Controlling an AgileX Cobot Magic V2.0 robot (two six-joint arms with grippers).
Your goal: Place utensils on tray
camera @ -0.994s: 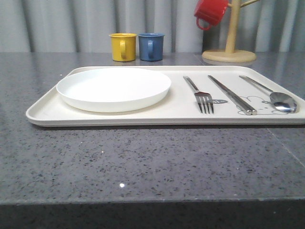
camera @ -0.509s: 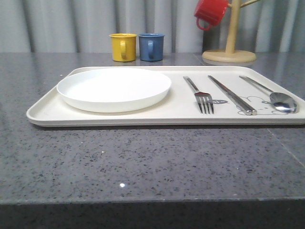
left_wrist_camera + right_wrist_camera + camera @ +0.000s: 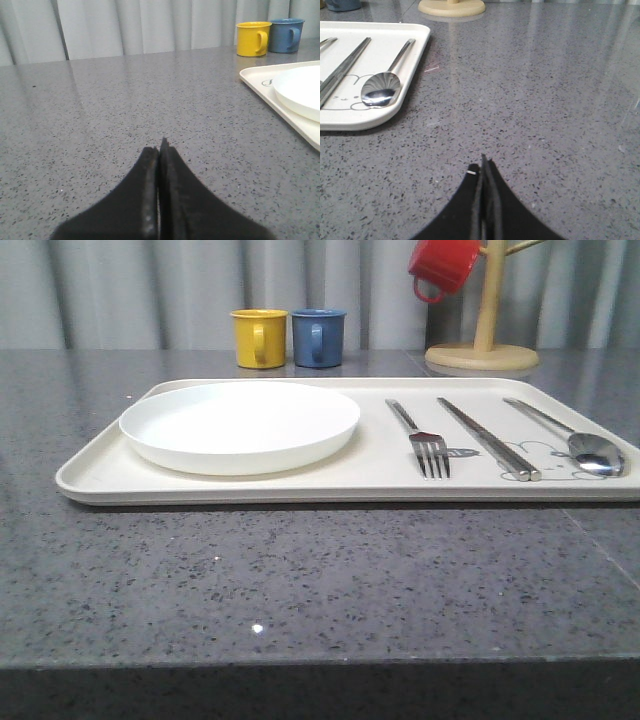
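Observation:
The cream tray [image 3: 90,475] lies across the middle of the table. On its right half rest a silver fork [image 3: 425,445], a pair of chopsticks [image 3: 490,440] and a spoon [image 3: 590,452], side by side. The spoon [image 3: 381,90] and chopsticks [image 3: 342,67] also show on the tray [image 3: 417,55] in the right wrist view. My left gripper [image 3: 160,150] is shut with nothing in it, low over bare table left of the tray [image 3: 260,82]. My right gripper [image 3: 483,170] is shut and empty, over bare table right of the tray.
A round white plate [image 3: 240,425] fills the tray's left half. A yellow mug [image 3: 258,337] and a blue mug [image 3: 318,336] stand behind the tray. A wooden mug stand [image 3: 483,350] with a red mug [image 3: 440,265] is at the back right.

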